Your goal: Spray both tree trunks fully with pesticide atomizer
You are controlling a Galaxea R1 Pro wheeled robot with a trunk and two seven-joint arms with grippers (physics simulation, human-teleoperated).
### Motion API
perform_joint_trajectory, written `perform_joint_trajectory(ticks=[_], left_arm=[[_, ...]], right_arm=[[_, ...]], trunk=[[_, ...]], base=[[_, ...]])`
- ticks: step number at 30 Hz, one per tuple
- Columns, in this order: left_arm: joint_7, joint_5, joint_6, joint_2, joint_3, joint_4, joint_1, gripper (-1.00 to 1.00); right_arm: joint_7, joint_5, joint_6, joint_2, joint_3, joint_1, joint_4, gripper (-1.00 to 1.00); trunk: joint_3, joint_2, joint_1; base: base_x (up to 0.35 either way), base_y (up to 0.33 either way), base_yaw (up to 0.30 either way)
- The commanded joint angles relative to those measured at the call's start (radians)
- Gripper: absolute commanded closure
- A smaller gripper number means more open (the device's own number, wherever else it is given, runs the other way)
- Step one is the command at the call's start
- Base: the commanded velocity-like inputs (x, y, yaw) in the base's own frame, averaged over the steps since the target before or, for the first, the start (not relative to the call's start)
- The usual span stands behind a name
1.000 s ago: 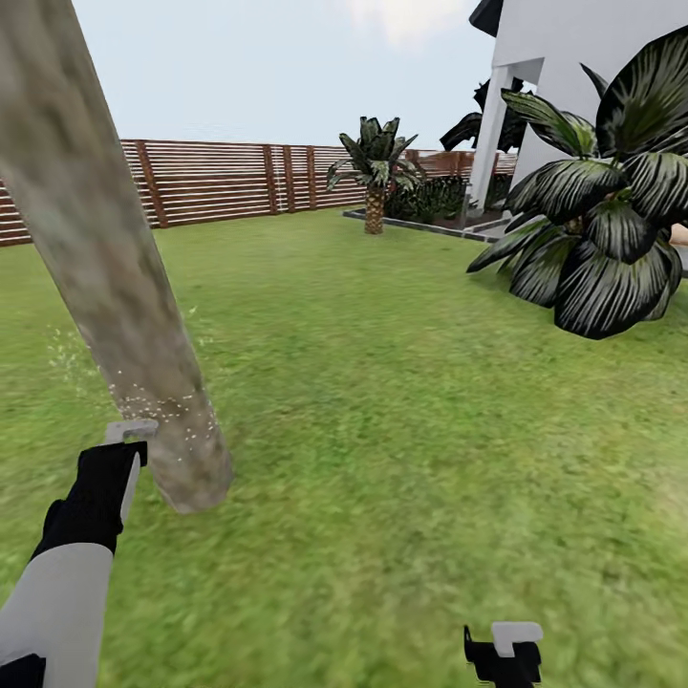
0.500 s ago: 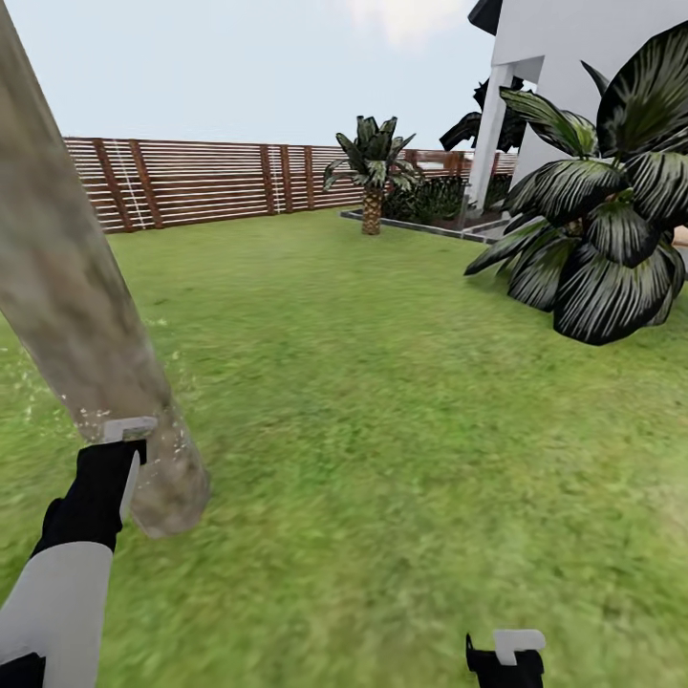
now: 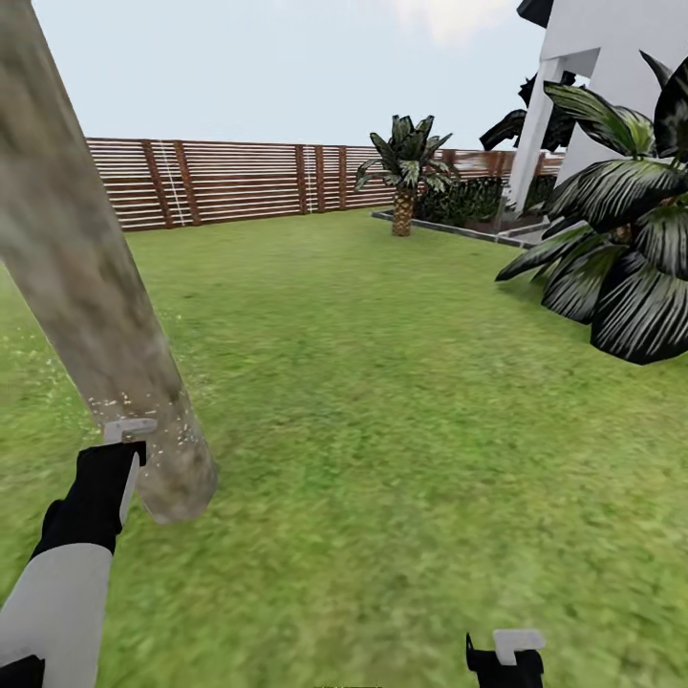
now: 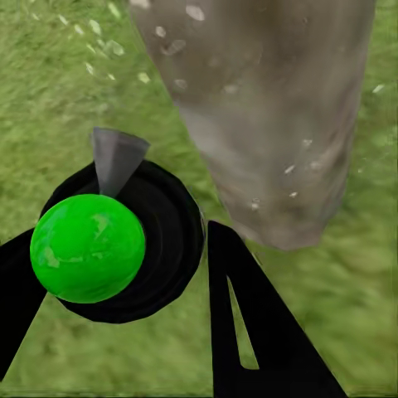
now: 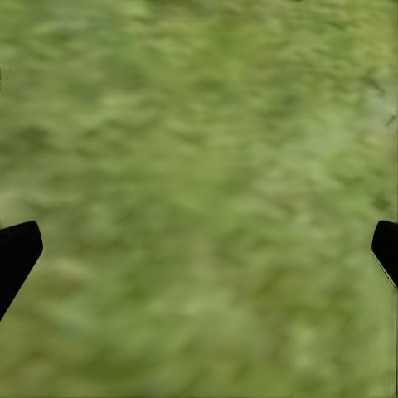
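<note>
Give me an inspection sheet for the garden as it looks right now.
Surface: lawn, green grass.
Job's things: atomizer with green ball top, beside the trunk; pale specks on the bark and the grass by it.
Clutter: nothing seen.
Hands: left hand shut on the atomizer; right hand open over grass.
Cables: nothing seen.
Surroundings: fence, palm, dark leafy plant, white building.

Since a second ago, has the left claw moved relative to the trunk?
Cannot tell. The left claw sits at the same spot in the head view; the fence shifted right while the trunk stayed nearly in place, so the camera turned.
</note>
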Motion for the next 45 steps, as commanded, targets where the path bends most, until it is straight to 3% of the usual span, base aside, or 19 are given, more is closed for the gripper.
perform_joint_trajectory(ticks=[1, 7, 10, 12, 13, 15, 16, 17, 19, 20, 21, 23, 24, 25, 26, 31, 38, 41, 45], left_arm=[[0.002, -0.001, 0.005, 0.0, 0.0, 0.0, 0.0, 1.0], [-0.003, 0.004, -0.002, 0.001, 0.003, 0.014, 0.007, 1.0], [-0.036, 0.006, -0.008, 0.004, 0.007, 0.019, 0.079, 1.0], [-0.113, 0.041, -0.018, 0.013, 0.009, 0.019, 0.149, 1.0], [-0.179, 0.062, -0.057, 0.019, 0.008, 0.02, 0.194, 1.0], [-0.277, 0.064, -0.163, 0.036, 0.007, 0.037, 0.25, 1.0], [-0.316, 0.063, -0.195, 0.049, 0.005, 0.048, 0.265, 1.0], [-0.4, 0.062, -0.252, 0.079, -0.003, 0.07, 0.285, 1.0], [-0.572, 0.043, -0.352, 0.133, -0.018, 0.114, 0.302, 1.0], [-0.682, 0.001, -0.403, 0.163, -0.026, 0.132, 0.305, 1.0], [-0.769, -0.052, -0.441, 0.179, -0.029, 0.141, 0.306, 1.0], [-0.914, -0.164, -0.518, 0.189, -0.032, 0.16, 0.307, 1.0], [-1.039, -0.288, -0.612, 0.19, -0.034, 0.188, 0.302, 1.0], [-1.084, -0.341, -0.646, 0.187, -0.036, 0.199, 0.301, 1.0], [-1.111, -0.381, -0.666, 0.184, -0.044, 0.205, 0.3, 1.0], [-1.138, -0.408, -0.673, 0.212, -0.071, 0.176, 0.272, 1.0], [-1.178, -0.454, -0.678, 0.251, -0.103, 0.138, 0.295, 1.0], [-1.194, -0.459, -0.678, 0.267, -0.104, 0.131, 0.294, 1.0], [-1.217, -0.458, -0.678, 0.267, -0.104, 0.135, 0.294, 1.0]], right_arm=[[-0.009, 0.006, 0.0, 0.0, 0.006, 0.0, 0.0, -1.0], [-0.009, 0.005, 0.0, 0.0, 0.006, 0.0, 0.0, -1.0], [-0.005, 0.004, 0.0, 0.003, 0.006, 0.0, 0.0, -1.0], [-0.003, 0.006, 0.001, 0.006, 0.011, -0.001, -0.002, -1.0], [-0.002, 0.021, 0.002, 0.007, 0.051, -0.001, -0.005, -1.0], [0.0, 0.086, 0.006, 0.007, 0.159, -0.002, -0.061, -1.0], [0.01, 0.108, 0.008, 0.007, 0.185, -0.002, -0.093, -1.0], [0.06, 0.144, 0.012, 0.006, 0.212, -0.002, -0.142, -1.0], [0.23, 0.206, 0.051, 0.003, 0.233, -0.003, -0.195, -1.0], [0.36, 0.238, 0.098, 0.001, 0.237, -0.015, -0.209, -1.0], [0.455, 0.252, 0.127, 0.0, 0.239, -0.04, -0.217, -1.0], [0.575, 0.263, 0.149, -0.002, 0.24, -0.084, -0.231, -1.0], [0.666, 0.268, 0.158, -0.005, 0.241, -0.119, -0.25, -1.0], [0.708, 0.278, 0.161, -0.007, 0.24, -0.138, -0.261, -1.0], [0.748, 0.292, 0.163, -0.008, 0.24, -0.154, -0.273, -1.0], [0.773, 0.269, 0.182, 0.01, 0.257, -0.182, -0.301, -1.0], [0.784, 0.264, 0.175, 0.015, 0.253, -0.214, -0.273, -1.0], [0.8, 0.265, 0.174, 0.017, 0.254, -0.214, -0.277, -1.0], [0.811, 0.262, 0.175, 0.015, 0.25, -0.213, -0.299, -1.0]], trunk=[[-0.001, 0.0, 0.0], [-0.001, 0.0, 0.0], [0.0, 0.0, 0.0], [0.0, 0.0, 0.0], [0.0, 0.0, 0.0], [0.0, 0.0, 0.0], [0.0, 0.0, 0.0], [0.0, 0.0, 0.0], [0.0, 0.0, 0.0], [0.0, 0.0, 0.0], [0.0, 0.0, 0.0], [0.0, 0.0, 0.0], [0.0, 0.0, 0.0], [0.0, 0.0, 0.0], [0.0, 0.0, 0.0], [0.0, 0.0, 0.0], [0.0, 0.0, 0.0], [0.0, 0.0, 0.0], [0.0, 0.0, 0.0]], base=[[-0.081, -0.273, 0.276], [-0.144, -0.257, 0.276], [-0.269, -0.177, 0.212], [-0.287, -0.142, 0.029], [-0.3, -0.121, 0.007], [-0.303, -0.116, 0.002], [-0.3, -0.112, 0.001], [-0.286, -0.084, 0.0], [-0.15, -0.032, 0.0], [-0.042, -0.009, 0.0], [-0.021, -0.005, 0.0], [-0.009, -0.002, 0.0], [-0.002, 0.0, 0.0], [-0.001, 0.0, 0.0], [0.0, 0.0, 0.0], [0.0, 0.0, 0.0], [0.0, 0.0, 0.0], [0.0, 0.0, 0.0], [0.0, 0.0, 0.0]])
